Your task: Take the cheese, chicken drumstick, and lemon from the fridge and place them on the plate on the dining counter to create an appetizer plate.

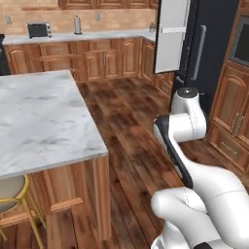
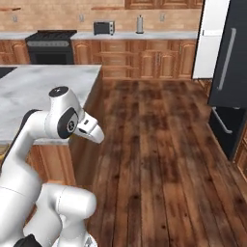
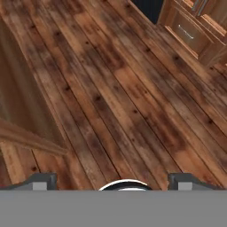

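a wooden kitchen with a dark plank floor [image 1: 131, 126] fills the frames, wall cabinets along the top and the dining counter's marble tabletop [image 1: 39, 116] spreading over the left of the left base view and the left middle of the right base view. the fridge [image 1: 204, 53] stands at the upper right of both base views, dark, with one white-lined door [image 1: 171, 34] swung open; its shelves are turned away from the cameras, so the cheese, drumstick and lemon cannot be made out, and the part of the tabletop in frame carries no plate. the arm is folded up over the base, and in the hand view the claw [image 3: 113, 179] looks down on bare floor, its two dark tips [image 3: 42, 181] set wide apart at the bottom corners with nothing between them. the step in hand looks like the approach to the fridge, with no food yet collected. to do it well, the base should probably swing toward the upper right and square up to the open compartment, near enough that the shelves come into the hand view before the arm unfolds, and clear of the open door's edge. relative to the claw, the fridge lies well apart, up and to the right in the left base view; only a dark sliver that may be its foot shows at the top of the hand view.
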